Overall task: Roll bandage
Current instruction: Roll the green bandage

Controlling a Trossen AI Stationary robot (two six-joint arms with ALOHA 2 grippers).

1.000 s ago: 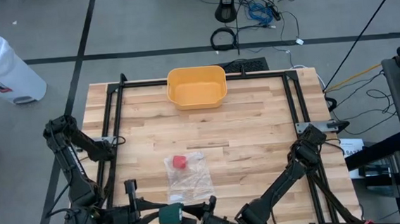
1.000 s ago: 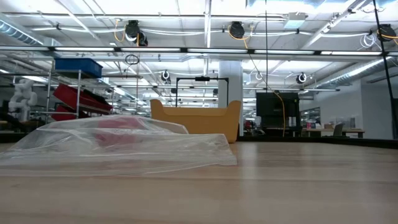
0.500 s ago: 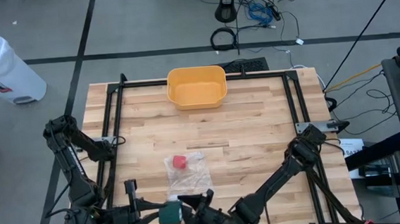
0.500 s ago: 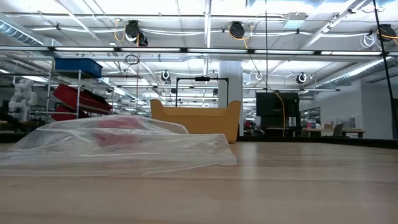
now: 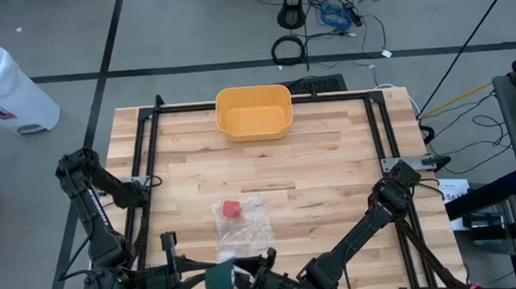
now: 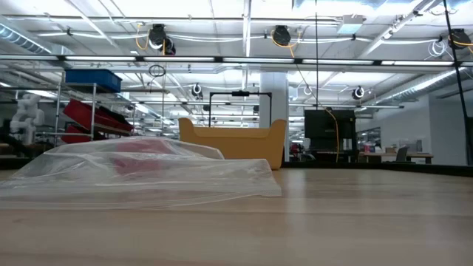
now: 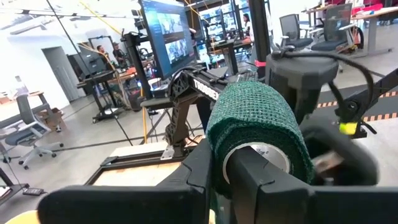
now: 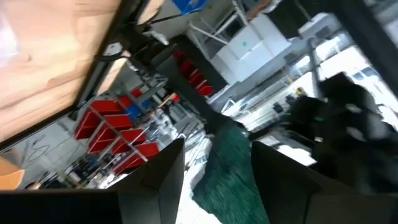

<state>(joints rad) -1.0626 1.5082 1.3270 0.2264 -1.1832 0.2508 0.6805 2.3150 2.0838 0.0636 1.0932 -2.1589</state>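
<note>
Left tool (image 7: 233, 177): clamped on dark green woven bandage roll (image 7: 258, 127), at near worktop (image 5: 332, 167) edge. Right tool (image 8: 214, 186): fingers apart around the loose green bandage strip (image 8: 227, 168), just beside left tool. Beyond both: clear plastic bag (image 5: 243, 226), yellow plastic tub (image 5: 253, 112)

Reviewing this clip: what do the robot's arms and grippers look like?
Both arms are dark, jointed links with black cabling, mounted at the wooden table's left and right sides. The left gripper has broad, flat black fingers; the right gripper has similar dark, squared fingers. White lettering is visible on one arm.
</note>
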